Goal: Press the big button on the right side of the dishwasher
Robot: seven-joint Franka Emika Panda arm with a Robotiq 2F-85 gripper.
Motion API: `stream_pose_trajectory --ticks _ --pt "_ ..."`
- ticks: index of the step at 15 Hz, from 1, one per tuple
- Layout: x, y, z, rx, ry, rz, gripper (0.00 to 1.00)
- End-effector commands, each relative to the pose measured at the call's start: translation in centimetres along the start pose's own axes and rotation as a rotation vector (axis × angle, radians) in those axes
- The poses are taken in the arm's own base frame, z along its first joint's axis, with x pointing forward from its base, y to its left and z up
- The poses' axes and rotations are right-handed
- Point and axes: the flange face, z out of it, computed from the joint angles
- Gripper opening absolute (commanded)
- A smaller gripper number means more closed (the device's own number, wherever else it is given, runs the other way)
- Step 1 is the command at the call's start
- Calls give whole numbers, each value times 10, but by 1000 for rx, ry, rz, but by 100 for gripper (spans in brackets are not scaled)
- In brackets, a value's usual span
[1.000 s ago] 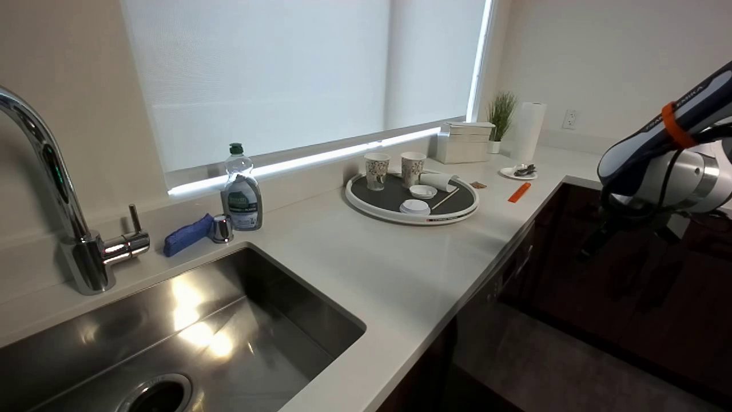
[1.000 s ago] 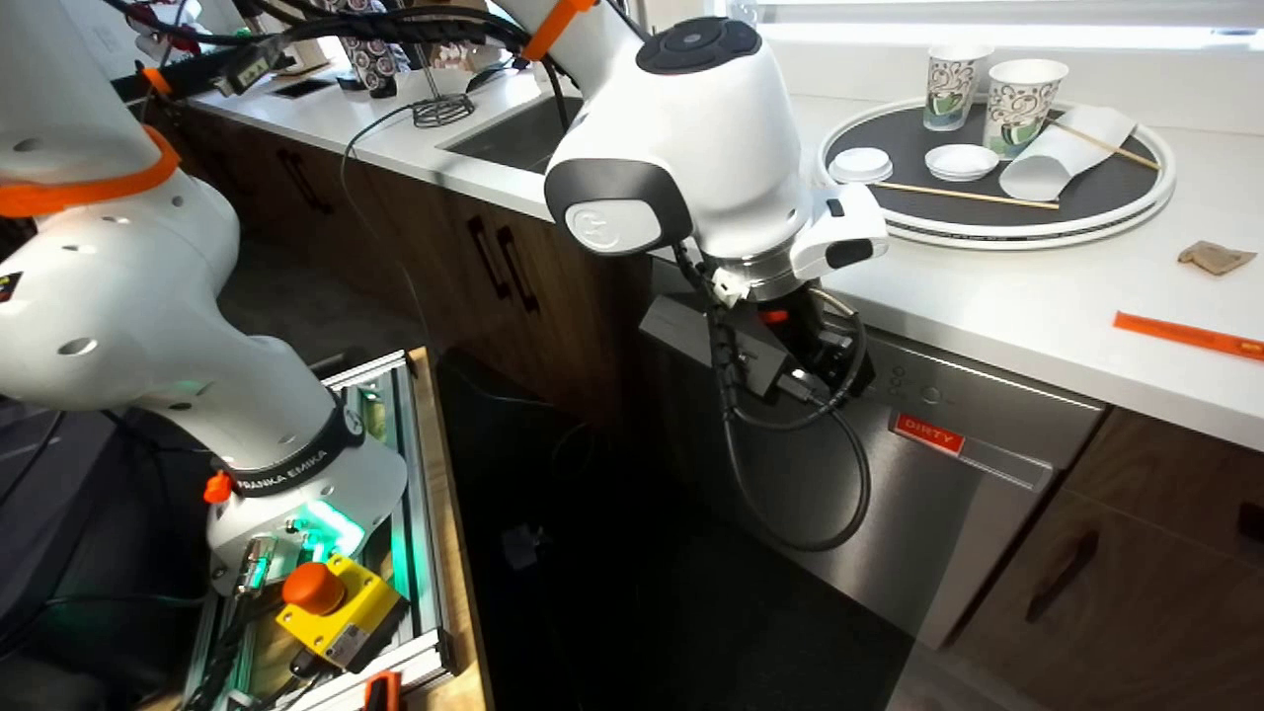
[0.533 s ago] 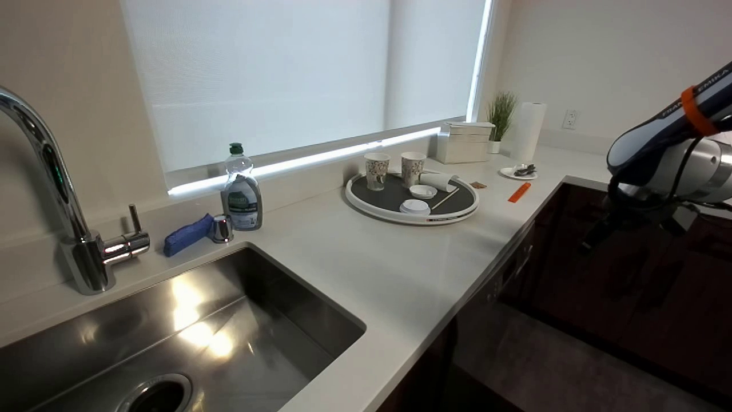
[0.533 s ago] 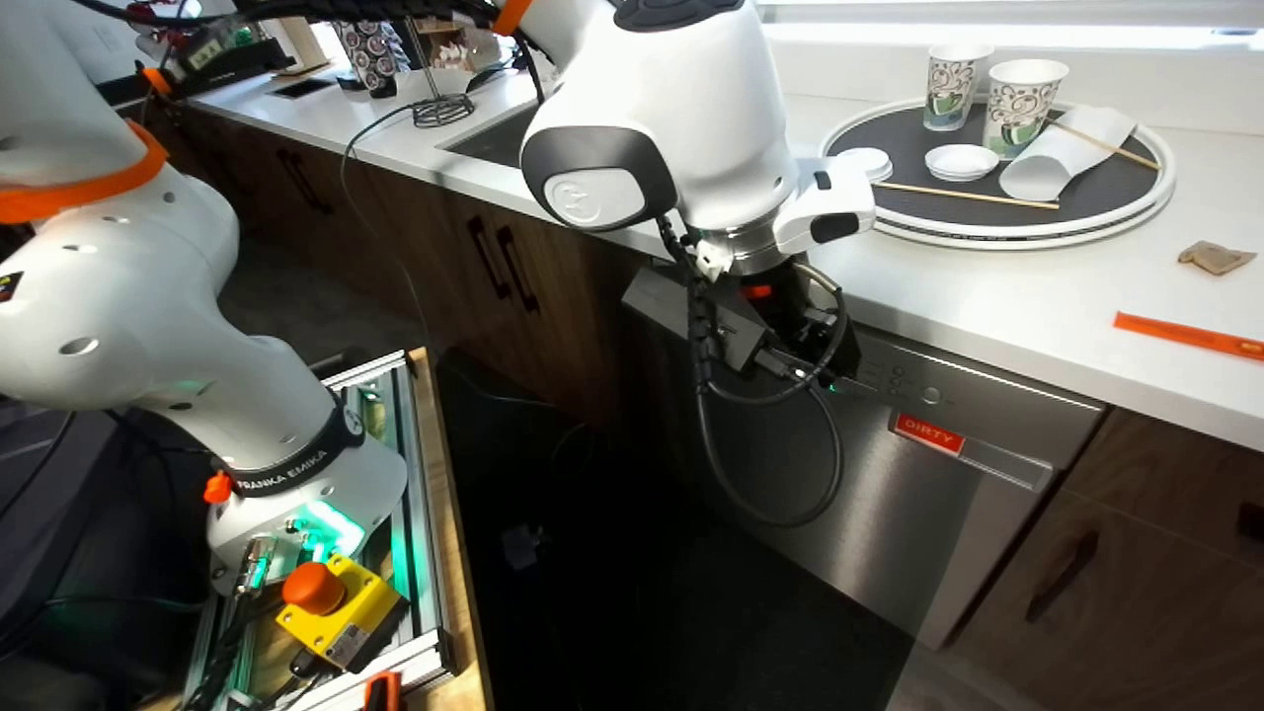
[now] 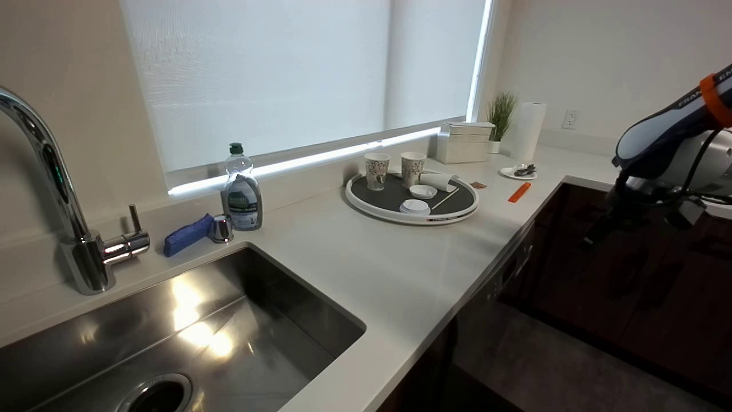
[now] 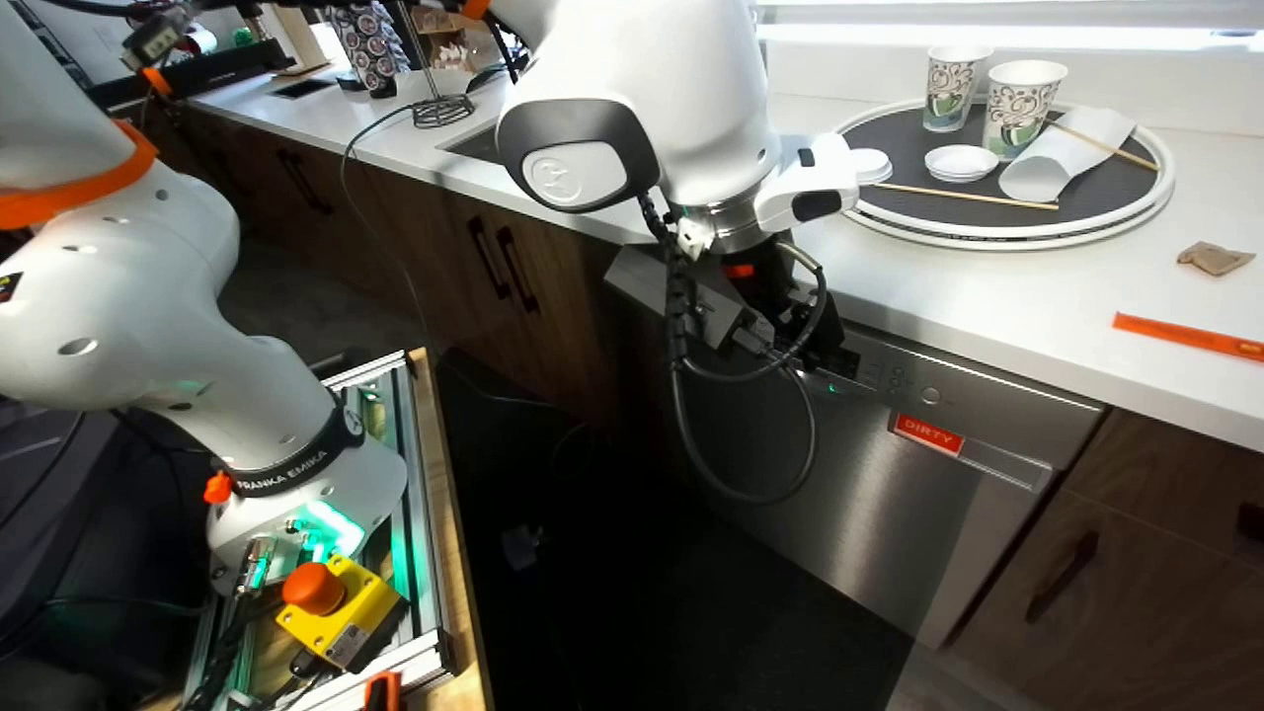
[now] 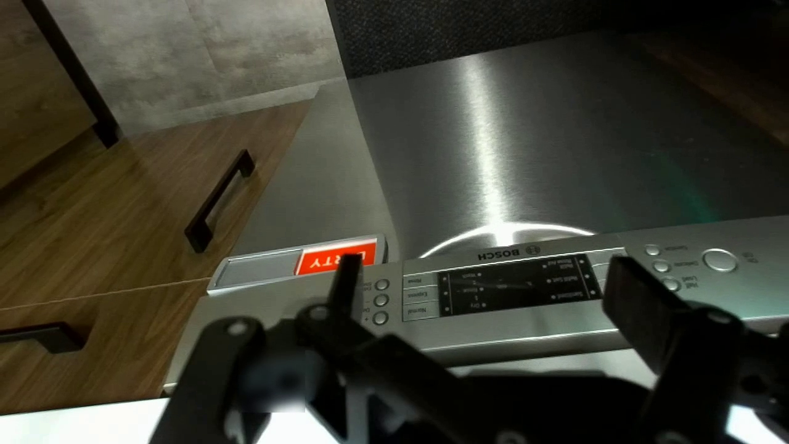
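The steel dishwasher (image 6: 869, 504) has a control strip along its top, under the counter. Its right-side big round button (image 6: 930, 395) shows in an exterior view, beside smaller buttons and above a red DIRTY magnet (image 6: 928, 433). The wrist view shows the panel upside down; there the left finger (image 7: 347, 283) covers the spot where that button sits. Another big round button (image 7: 720, 260) shows at the panel's opposite end. My gripper (image 7: 487, 268) is open and empty, its fingers apart over the dark display (image 7: 521, 285). In an exterior view my gripper (image 6: 820, 351) is left of the right-side button.
The white counter edge (image 6: 997, 355) overhangs the panel. A round tray (image 6: 997, 237) with paper cups and lids stands on the counter. An orange strip (image 6: 1185, 336) lies to its right. A drawer handle (image 7: 219, 200) sticks out beside the dishwasher.
My arm and gripper have moved leftward in the view facing the dishwasher, uncovering more of the panel, and right and slightly up in the sink view. The fingers stay apart.
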Motion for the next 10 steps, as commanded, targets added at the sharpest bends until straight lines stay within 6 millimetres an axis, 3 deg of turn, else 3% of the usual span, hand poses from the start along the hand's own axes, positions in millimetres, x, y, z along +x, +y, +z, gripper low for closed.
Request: stream_pose_trajectory --ticks 1,10 --pt "-6 -12 -11 14 -17 9 100" --pt "-2 -11 -9 0 4 3 100"
